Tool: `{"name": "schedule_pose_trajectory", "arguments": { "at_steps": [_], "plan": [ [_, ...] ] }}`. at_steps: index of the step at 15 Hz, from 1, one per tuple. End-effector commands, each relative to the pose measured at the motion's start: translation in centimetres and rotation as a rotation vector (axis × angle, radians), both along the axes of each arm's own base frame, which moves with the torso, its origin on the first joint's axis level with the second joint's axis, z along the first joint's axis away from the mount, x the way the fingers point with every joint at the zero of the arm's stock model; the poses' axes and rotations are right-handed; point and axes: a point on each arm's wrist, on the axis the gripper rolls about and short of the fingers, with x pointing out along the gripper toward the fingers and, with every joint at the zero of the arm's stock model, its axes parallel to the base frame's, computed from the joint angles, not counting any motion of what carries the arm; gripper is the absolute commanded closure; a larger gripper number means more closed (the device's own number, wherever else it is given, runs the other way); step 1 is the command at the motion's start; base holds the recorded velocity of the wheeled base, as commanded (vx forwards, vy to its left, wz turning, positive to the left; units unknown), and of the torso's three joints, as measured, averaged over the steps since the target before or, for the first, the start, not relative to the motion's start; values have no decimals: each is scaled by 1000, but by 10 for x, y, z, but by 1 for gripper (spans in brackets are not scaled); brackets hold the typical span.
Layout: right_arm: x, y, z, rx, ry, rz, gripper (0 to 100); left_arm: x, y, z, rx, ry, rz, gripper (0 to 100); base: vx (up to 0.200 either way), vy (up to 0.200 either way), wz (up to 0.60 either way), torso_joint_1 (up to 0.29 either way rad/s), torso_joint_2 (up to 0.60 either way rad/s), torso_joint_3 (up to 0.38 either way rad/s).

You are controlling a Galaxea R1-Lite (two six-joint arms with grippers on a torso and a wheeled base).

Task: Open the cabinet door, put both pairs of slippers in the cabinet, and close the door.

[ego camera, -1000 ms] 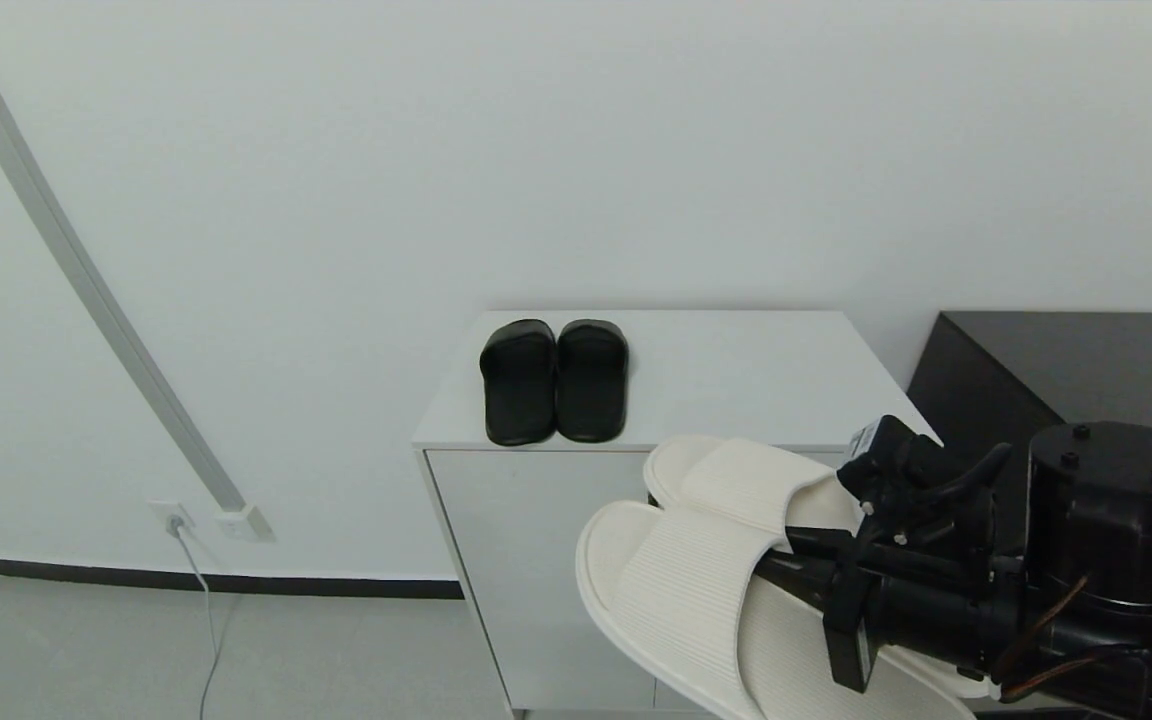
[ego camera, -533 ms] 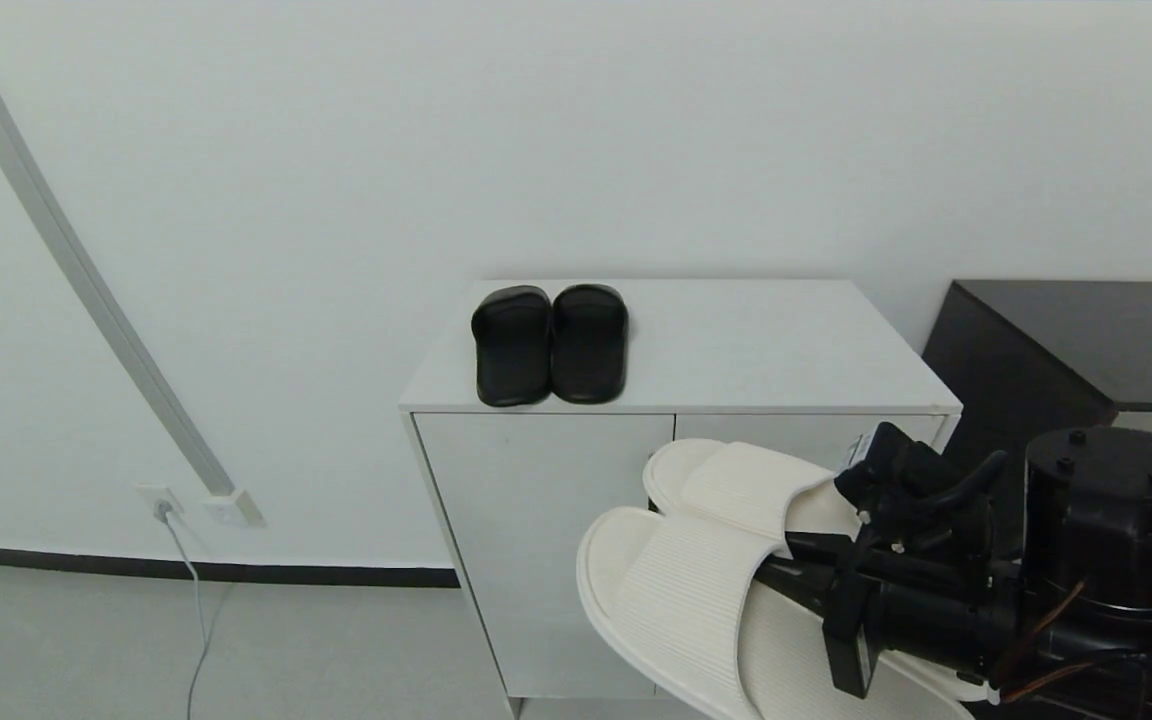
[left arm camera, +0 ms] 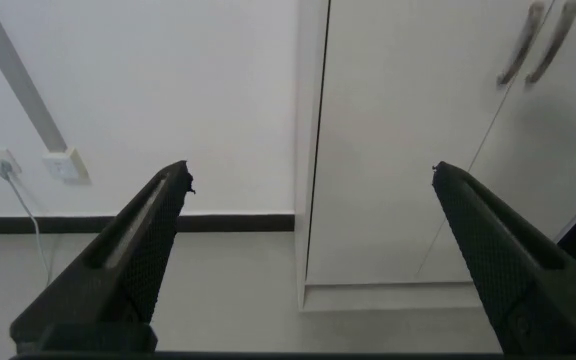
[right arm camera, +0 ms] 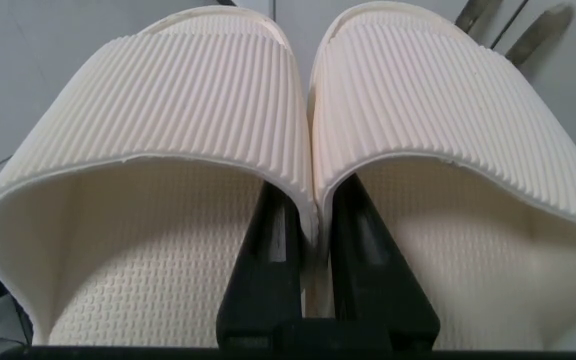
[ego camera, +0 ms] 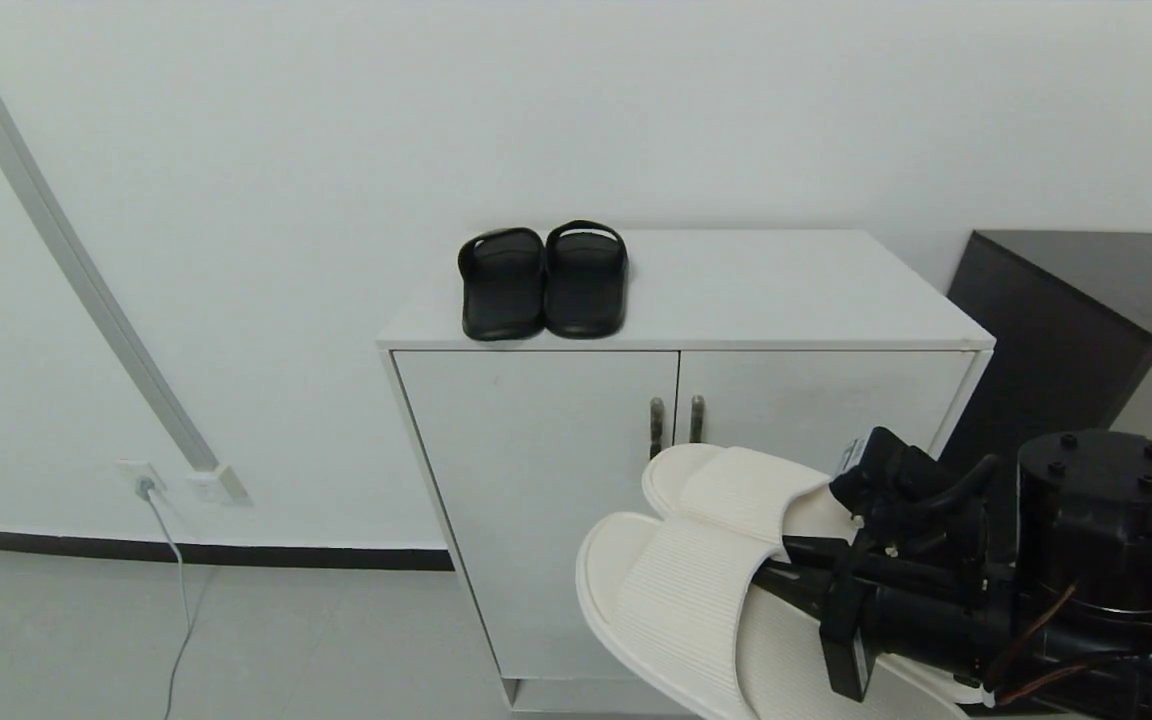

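Cabinet [ego camera: 806, 290] doors are both sitting shut, so I'm reading door-opening as the step in hand.

Working from the left, the left claw [left arm camera: 308, 175] is hanging released. Its fingers [left arm camera: 128, 260] are spread wide with nothing between them, and it's facing the lower cabinet front, well apart from it. That's the free one, so I'm guessing it's the one doing the pulling.

Black slippers [ego camera: 543, 280] are sitting side by side on the left part of the cabinet top, near the front edge.

Next over, the left handle [ego camera: 656, 425] and right handle [ego camera: 697, 418] are standing upright just beside each other at the seam. That's the tricky bit imo. I'd be bringing the claw up to handle height and straddling one bar only, since it looks easy to catch both. Then I'd be clenching firmly and pulling in an arc around the hinge rather than straight back. Going gently also helps, so the black pair isn't sliding off the top.

Further right, the white slippers [ego camera: 716, 545] are hanging in front of the right door, just below the handles. The right claw [right arm camera: 316, 250] is grasping them, with its fingers inside pinching the two inner walls together. I'd be holding that pair back, out of the door's swing.

A dark unit [ego camera: 1066, 300] is crowding the far right, so the left door is looking like the easier one.
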Motion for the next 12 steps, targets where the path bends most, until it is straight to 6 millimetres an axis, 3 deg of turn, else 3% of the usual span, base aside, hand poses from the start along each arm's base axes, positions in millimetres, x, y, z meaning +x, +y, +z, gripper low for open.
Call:
{"name": "schedule_pose_trajectory", "arguments": {
  "at_steps": [1, 12],
  "plan": [
    [1, 1, -2, -5, 3, 2, 100, 0, 0, 0, 0, 2, 0, 0, 0, 0, 0, -188, 510, 334],
    [3, 3, -6, -15, 10, -1, 100, 0, 0, 0, 0, 2, 0, 0, 0, 0, 0, -137, 475, 341]
  ]
}}
